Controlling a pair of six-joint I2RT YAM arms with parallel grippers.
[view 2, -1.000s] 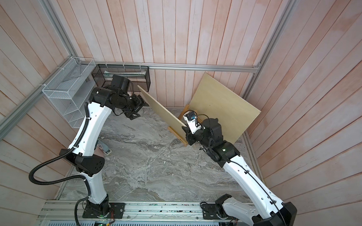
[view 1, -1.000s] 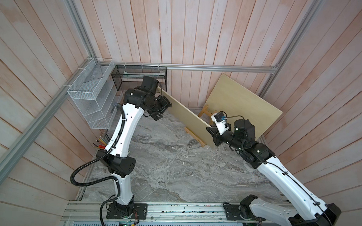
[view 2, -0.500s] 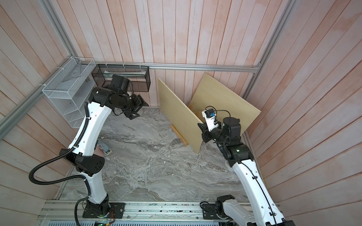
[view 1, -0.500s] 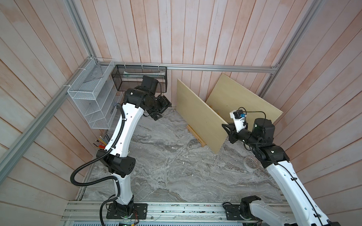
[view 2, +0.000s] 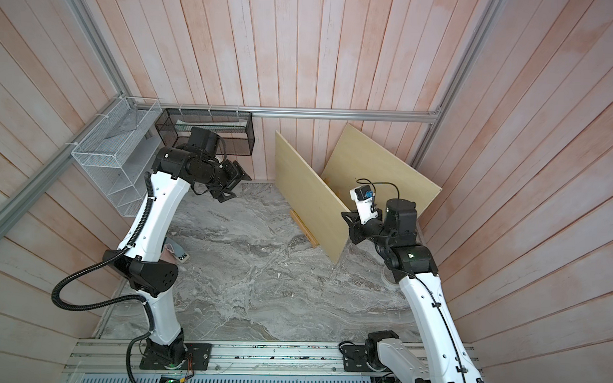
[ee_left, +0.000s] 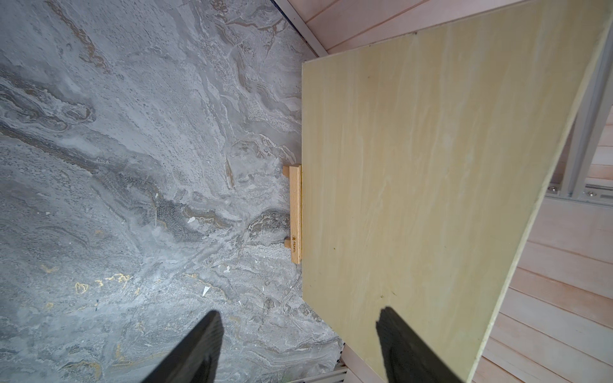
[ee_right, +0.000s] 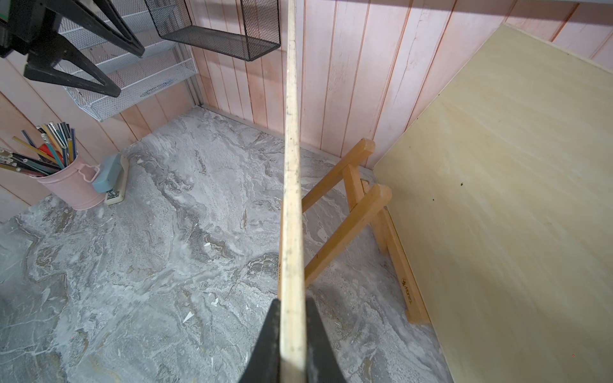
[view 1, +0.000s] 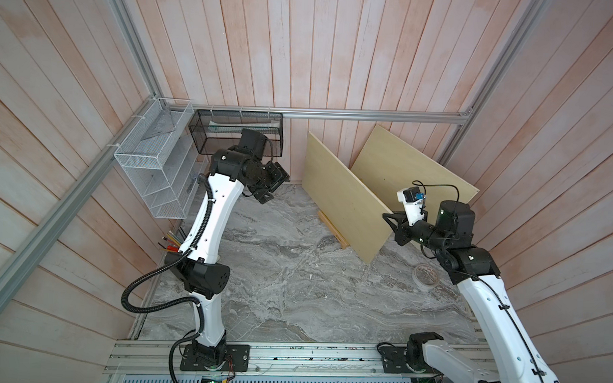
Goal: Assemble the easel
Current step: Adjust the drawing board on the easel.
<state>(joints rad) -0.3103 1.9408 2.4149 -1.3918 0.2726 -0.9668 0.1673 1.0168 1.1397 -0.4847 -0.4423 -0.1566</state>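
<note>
Easel point(ee_right: 345, 232) standing, ledge bar point(ee_left: 295, 212) along foot of board point(view 1: 343, 197), right gripper point(ee_right: 292, 308) pinching board, left gripper point(ee_left: 298, 314) spread.

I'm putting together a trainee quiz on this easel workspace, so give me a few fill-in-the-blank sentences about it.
1. The right gripper is shut on the upright board; the other board leans against the ____.
2. The left gripper is ____ and holds nothing.
3. The pencils stand in a ____ cup.
Missing words: wall; open; pink.

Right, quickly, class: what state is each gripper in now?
Left gripper: open, holding nothing.
Right gripper: shut on the upright plywood board, at its edge.
</note>
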